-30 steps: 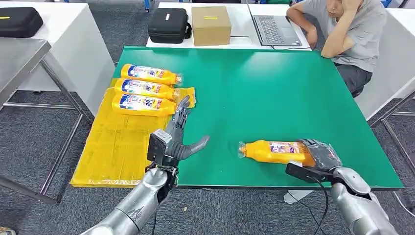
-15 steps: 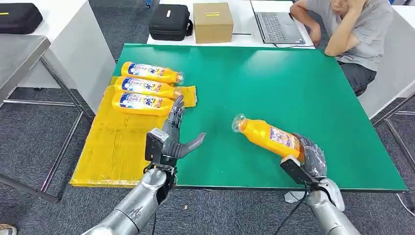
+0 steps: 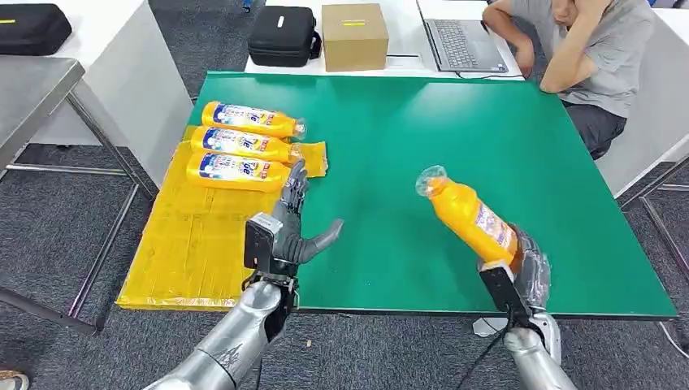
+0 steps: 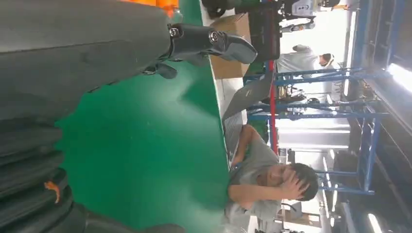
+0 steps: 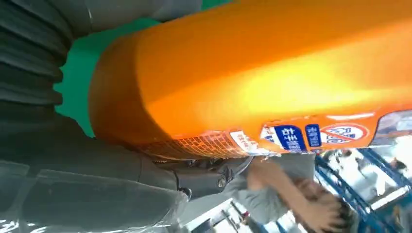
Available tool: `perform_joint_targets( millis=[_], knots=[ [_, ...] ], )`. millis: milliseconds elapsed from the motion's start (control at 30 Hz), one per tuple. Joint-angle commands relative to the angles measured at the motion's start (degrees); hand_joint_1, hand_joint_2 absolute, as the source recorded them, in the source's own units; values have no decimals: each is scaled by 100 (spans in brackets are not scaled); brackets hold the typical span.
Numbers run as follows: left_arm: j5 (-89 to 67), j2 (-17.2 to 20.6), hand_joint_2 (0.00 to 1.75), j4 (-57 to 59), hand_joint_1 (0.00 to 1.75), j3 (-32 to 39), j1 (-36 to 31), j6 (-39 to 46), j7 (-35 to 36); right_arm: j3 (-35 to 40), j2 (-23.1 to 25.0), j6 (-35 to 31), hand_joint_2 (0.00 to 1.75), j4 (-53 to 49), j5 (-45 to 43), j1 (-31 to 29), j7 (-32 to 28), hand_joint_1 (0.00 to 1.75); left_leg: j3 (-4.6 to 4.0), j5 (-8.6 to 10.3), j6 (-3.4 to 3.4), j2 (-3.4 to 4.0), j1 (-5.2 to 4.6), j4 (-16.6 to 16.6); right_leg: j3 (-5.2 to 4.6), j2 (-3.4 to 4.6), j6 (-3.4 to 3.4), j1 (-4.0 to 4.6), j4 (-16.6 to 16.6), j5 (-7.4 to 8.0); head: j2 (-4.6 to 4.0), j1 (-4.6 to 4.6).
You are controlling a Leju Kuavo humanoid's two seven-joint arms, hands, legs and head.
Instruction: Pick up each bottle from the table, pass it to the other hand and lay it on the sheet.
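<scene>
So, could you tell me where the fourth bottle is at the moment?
In the head view the fourth bottle is gripped by the right hand, tilted up above the green table near its front right edge.

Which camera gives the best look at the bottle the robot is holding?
The head view: the whole bottle shows, tilted, gripped at its base by the right hand. The right wrist view gives a close orange side with label.

Open green table (image 3: 390,162) is being left between the hands; the yellow sheet's (image 3: 195,244) far end is being occupied by three bottles (image 3: 240,146).
</scene>
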Motion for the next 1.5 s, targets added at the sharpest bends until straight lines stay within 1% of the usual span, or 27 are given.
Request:
perform_joint_targets(
  millis=[33,133,267,300,333,400,433,467,500,533,567,600,700,800,833,867,967,1067,1100,1167,1200,1333,1500],
  knots=[
    [649,-238,175,823,0,-37,-244,-489,321,132,701,-385,175,-1229,-61,247,-7,175,24,-15,-13,26,3,1,16,21,-11,3,3,-9,0,2],
    [649,-238,175,823,0,-37,-244,-489,321,132,701,-385,175,-1229,-61,247,-7,175,10,-6,-8,14,2,-2,3,10,-7,2,0,-3,0,2],
    [649,-238,175,823,0,-37,-244,-489,321,132,701,-385,175,-1229,-61,247,-7,175,16,-9,-10,8,2,0,11,5,-9,3,1,-8,0,2],
    [710,-238,175,794,0,-184,-232,-478,378,-13,903,-385,175,-1526,-28,320,-7,175,11,-6,-8,10,3,-1,6,7,-7,3,-2,-4,0,4],
    [718,-238,175,781,0,-234,-224,-448,371,78,954,-385,175,-1605,-196,326,-7,175,21,-14,-11,16,2,2,14,11,-10,3,3,-12,-2,2],
    [648,-196,175,650,0,-370,-153,-321,354,122,1326,-385,175,-1569,196,269,-7,175,20,-16,-14,22,2,4,10,17,-12,3,7,-12,0,4],
    [586,-161,175,602,0,-424,-143,-276,357,155,1435,-385,175,-1516,309,246,-7,175,11,-10,-11,19,3,-1,5,15,-10,3,1,-6,0,2],
    [525,-129,175,570,0,-472,-144,-231,378,142,1516,-385,175,-1515,472,250,-7,175,27,-20,-18,36,5,2,14,32,-16,5,5,-13,0,2],
    [481,-119,175,565,0,-507,-158,-211,405,78,1587,-385,175,-1507,626,248,-7,175,16,-12,-14,28,4,-2,7,24,-13,4,2,-7,0,4],
    [434,-131,175,569,0,-550,-202,-200,435,-58,1690,-385,175,-1499,755,229,-7,175,27,-18,-18,32,6,-1,16,27,-17,7,4,-12,0,2],
    [434,-131,175,569,0,-550,-202,-200,435,-58,1690,-385,175,-1499,755,229,-7,175,13,-10,-13,18,3,-1,7,14,-12,4,3,-8,-2,4],
    [437,-168,175,573,0,-567,-245,-215,481,-79,1699,-385,175,-1446,739,171,-7,175,9,-8,-12,24,9,-2,2,19,-11,9,-1,-3,0,4],
    [426,-227,175,649,0,-621,-327,-215,537,293,1649,-385,175,-1215,511,-58,-7,175,7,-7,-12,17,6,2,-2,11,-10,7,5,-5,0,2],
    [455,-214,175,679,0,-616,-344,-211,497,634,1709,-385,175,-903,422,-318,-7,175,3,-4,-8,17,7,1,-4,15,-7,6,3,-2,0,2],
    [462,-207,175,680,0,-623,-345,-238,494,597,1742,-385,175,-866,566,-349,-7,175,10,-11,-10,33,7,6,0,30,-8,6,7,-4,0,2],
    [485,-204,175,671,0,-632,-335,-297,502,525,1821,-385,175,-901,786,-374,-7,175,8,-8,-9,30,7,2,0,27,-8,5,4,-2,0,4],
    [605,-197,175,607,0,-648,-285,-548,638,480,1917,-385,175,-891,696,-506,-7,175,9,-6,-11,31,3,0,0,26,-10,2,4,-2,0,4],
    [558,-174,175,520,0,-722,-270,-595,652,592,1968,-385,175,-658,594,-623,-7,175,3,0,-8,10,4,-1,-2,8,-9,3,2,-2,0,2],
    [551,-168,175,503,0,-731,-270,-597,657,631,1974,-385,175,-619,573,-635,-7,175,20,-10,-14,16,5,2,12,13,-14,5,6,-11,0,4],
    [571,-139,175,466,0,-750,-258,-678,722,611,2005,-385,175,-625,636,-595,-7,175,7,-3,-7,18,3,-2,0,15,-7,2,1,-2,0,4],
    [593,-127,175,452,0,-752,-246,-729,734,589,2016,-385,175,-610,641,-588,-7,175,19,-11,-12,26,4,1,11,20,-11,4,5,-9,0,4],
    [654,-108,175,425,0,-744,-210,-835,758,540,2006,-385,175,-597,650,-577,-7,175,10,-2,-8,9,3,-4,5,6,-9,2,1,-5,0,4],
    [696,-136,175,396,0,-764,-177,-911,776,529,2003,-385,175,-386,591,-680,-7,175,22,-10,-12,16,4,0,17,11,-12,4,4,-11,-2,4]
  ],
)
